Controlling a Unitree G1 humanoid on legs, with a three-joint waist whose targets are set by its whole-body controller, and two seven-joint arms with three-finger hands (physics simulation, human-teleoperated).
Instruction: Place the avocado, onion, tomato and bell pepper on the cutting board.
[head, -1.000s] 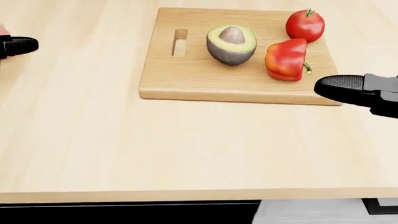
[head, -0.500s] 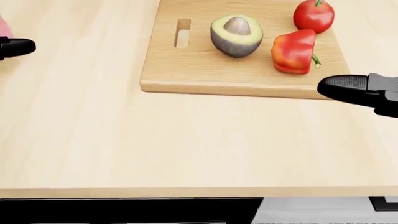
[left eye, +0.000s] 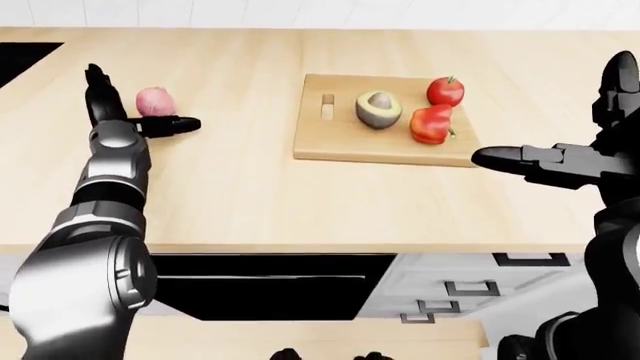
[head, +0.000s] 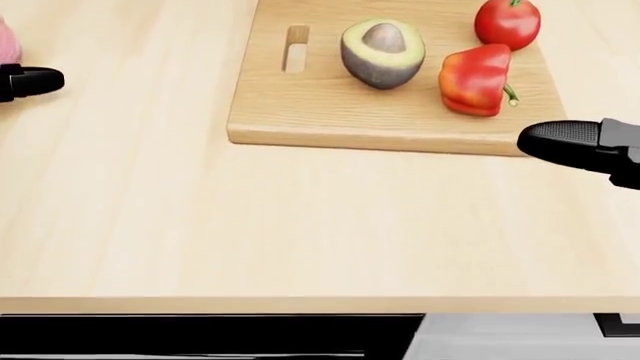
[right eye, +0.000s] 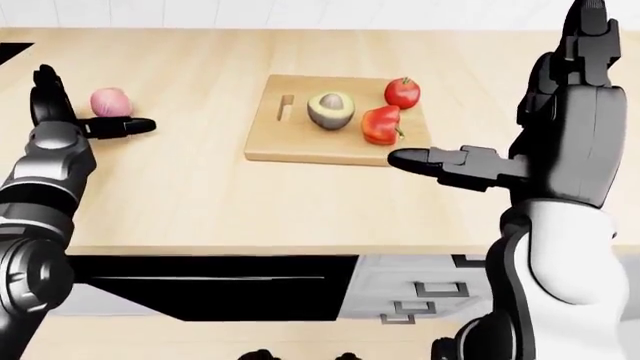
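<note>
The wooden cutting board lies on the counter and carries a halved avocado, a red tomato and a red bell pepper. A pink onion sits on the counter far to the board's left. My left hand is open about the onion, fingers upright at its left and thumb stretched out just below it. To the right of the board's lower right corner my right hand is open, with its thumb pointing left and nothing in it.
The light wood counter ends at an edge near the bottom of the head view. Below it are a dark opening and white drawers with dark handles. A black patch lies at the counter's top left.
The camera has tipped a little: the board and its food sit higher and slightly rightward in the head view. The onion's edge now shows at the left. Both hands have barely moved.
</note>
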